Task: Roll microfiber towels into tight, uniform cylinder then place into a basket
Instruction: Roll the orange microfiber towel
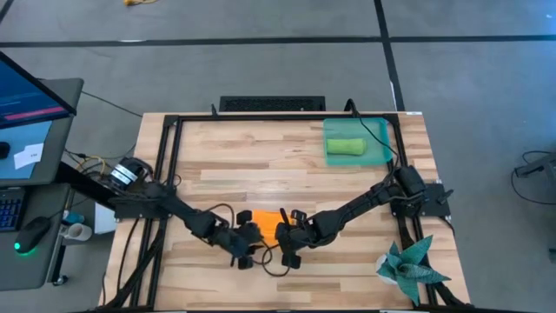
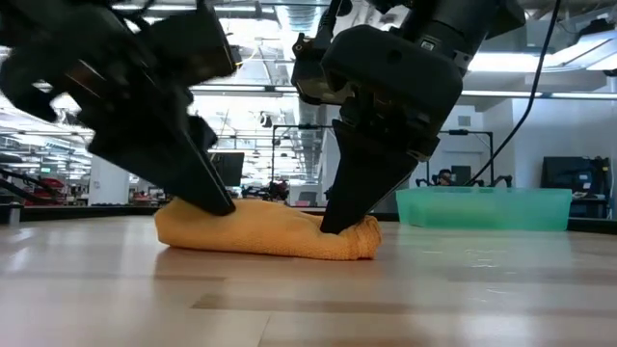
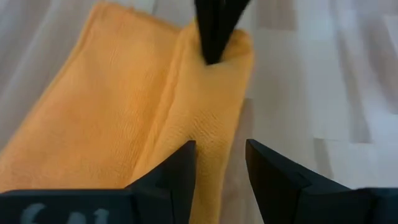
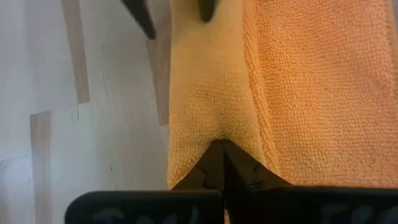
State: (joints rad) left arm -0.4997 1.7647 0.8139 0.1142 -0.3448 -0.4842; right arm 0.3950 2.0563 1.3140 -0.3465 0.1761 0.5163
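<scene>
Orange microfiber towel (image 1: 265, 223) is lying partly folded on the tabletop (image 1: 261, 156), toward the front edge, well apart from the basket (image 1: 375, 130) at the back right corner. Green towel (image 1: 345, 147) is sitting rolled inside the basket.

Right pincer (image 4: 222, 149) is pressing down on the orange towel's right end, fingers closed and pinching a fold of the cloth. In the right wrist view the cloth is puckering right at the closed tips. In the low view it is coming down steeply onto the towel's end nearer the basket.

Left pincer (image 3: 221, 163) is sitting at the towel's opposite end, fingers parted with the towel's folded edge running between them; not clamped on it as far as the left wrist view is showing. Low view is showing its tip touching the towel's top.

Both pincers are just beside each other over the towel, arms reaching in from either side. Dark teal spiky potted plant is sitting to the right of the towel, well apart, at the front right corner.
</scene>
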